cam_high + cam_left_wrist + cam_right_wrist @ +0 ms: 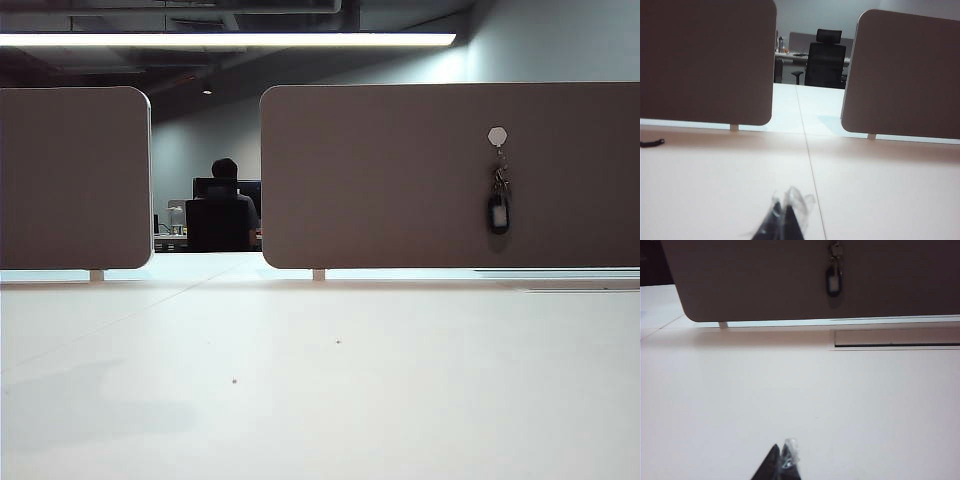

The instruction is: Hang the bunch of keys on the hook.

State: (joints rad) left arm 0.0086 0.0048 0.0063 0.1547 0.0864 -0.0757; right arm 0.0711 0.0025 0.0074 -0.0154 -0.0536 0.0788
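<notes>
Keys (498,200) hang on hook (497,135), R panel (400,180); worktop (320,380) gives you open room. L claw (782,220) & R claw (781,462): both closed, empty, low over worktop.

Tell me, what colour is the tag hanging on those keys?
The fob of the bunch of keys is black with a pale face; it shows best in the right wrist view.

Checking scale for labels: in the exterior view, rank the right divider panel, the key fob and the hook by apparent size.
1. right divider panel
2. key fob
3. hook, smallest

All share one plane, so nearness doesn't skew it.
</notes>
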